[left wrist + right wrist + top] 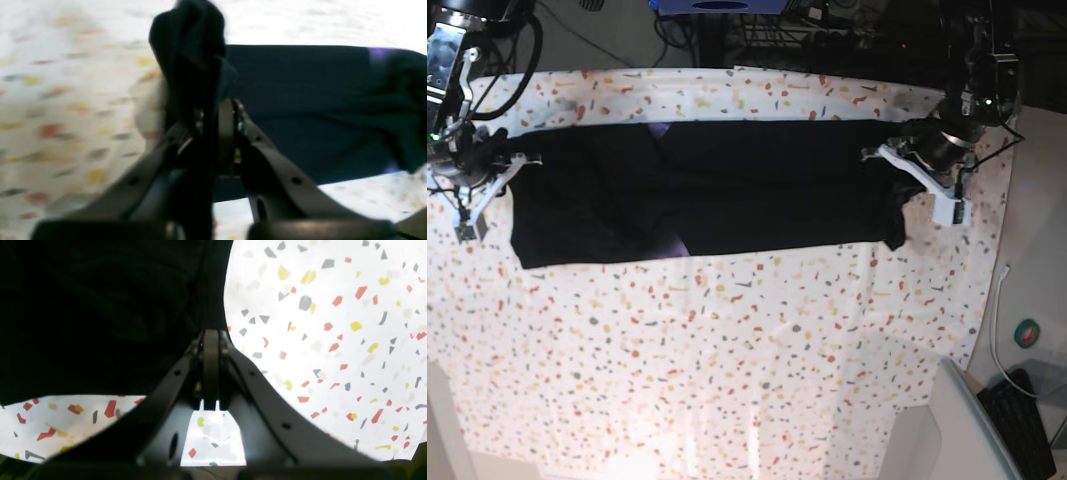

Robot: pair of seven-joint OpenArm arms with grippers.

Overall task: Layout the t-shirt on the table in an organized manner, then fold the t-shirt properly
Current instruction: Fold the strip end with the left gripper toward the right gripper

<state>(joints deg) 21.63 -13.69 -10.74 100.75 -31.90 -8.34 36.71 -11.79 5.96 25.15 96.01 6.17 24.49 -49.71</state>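
Observation:
The black t-shirt (727, 190) lies stretched as a wide band across the far half of the speckled table (727, 350). Bits of purple print (669, 245) show at its folds. My left gripper (897, 175) is shut on the shirt's right end. In the left wrist view the jaws (217, 108) pinch a bunched fold of cloth (190, 50), and the rest of the shirt (300, 110) lies flat beyond. My right gripper (499, 185) is shut on the shirt's left end. In the right wrist view it (211, 338) pinches the shirt's edge (100, 316) just above the table (333, 340).
The table's right edge (987, 300) runs close to my left arm. Beyond it on the floor are a cable, a round green object (1027, 333) and a keyboard (1019, 405). Cables and dark equipment (727, 20) stand behind the table's far edge.

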